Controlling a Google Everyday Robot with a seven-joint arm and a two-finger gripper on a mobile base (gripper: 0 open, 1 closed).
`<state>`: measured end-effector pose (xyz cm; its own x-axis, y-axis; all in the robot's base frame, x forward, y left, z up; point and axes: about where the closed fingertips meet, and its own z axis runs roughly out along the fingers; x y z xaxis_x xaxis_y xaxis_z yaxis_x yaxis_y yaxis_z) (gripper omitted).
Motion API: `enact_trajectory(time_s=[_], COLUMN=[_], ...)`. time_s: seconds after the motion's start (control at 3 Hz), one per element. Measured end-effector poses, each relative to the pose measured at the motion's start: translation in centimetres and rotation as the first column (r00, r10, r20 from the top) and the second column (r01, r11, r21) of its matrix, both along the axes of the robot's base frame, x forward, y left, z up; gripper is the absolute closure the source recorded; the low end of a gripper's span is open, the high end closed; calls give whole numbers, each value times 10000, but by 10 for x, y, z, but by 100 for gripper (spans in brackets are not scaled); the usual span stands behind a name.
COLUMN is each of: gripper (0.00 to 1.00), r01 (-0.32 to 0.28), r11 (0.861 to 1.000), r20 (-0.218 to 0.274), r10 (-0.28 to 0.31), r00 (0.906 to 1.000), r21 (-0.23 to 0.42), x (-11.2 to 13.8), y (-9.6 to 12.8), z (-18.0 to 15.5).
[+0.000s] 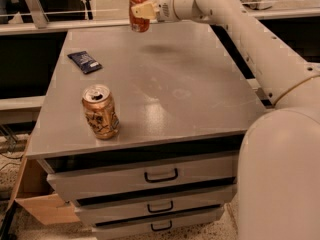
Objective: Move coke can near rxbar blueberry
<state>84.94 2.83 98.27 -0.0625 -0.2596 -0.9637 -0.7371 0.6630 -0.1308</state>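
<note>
Step in hand: transport; the coke can (137, 23) is lifted and carried, not yet set down
Gripper: my gripper (141, 11) is at the far edge of the surface (190, 84), pinching the coke can across its upper body, one pale finger (146, 10) lying over the can's side
Coke can: upright in the grasp, silver top showing, clear of the surface with its shadow on the grey top below it
Rxbar blueberry: the rxbar blueberry (85, 61) lies flat near the far left corner of the surface, to the left of the held can and nearer the camera, well apart from it
Other item: a gold-brown patterned can (100, 112) stands upright near the front left edge, apart from the bar; not part of the task
Progress, as judged: grasp and lift done; placement outstanding
Next move calls for: carrying the can left and towards the camera, lowering it upright onto bare surface just beside the bar, then releasing
Risk, as judged: setting the base on the wrapper, or tipping the slim can on release
</note>
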Motion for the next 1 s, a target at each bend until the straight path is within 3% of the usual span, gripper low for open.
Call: enact_trajectory(time_s=[0.33,1.0], gripper=[100,100], r01=[-413,-823], r11=[9991,9965], r20=[-809,-1036], r10=[406,802], r00=[9959,9914], r21=[-67,-163], x=[-23,-24], y=[26,43], z=[-35,-53])
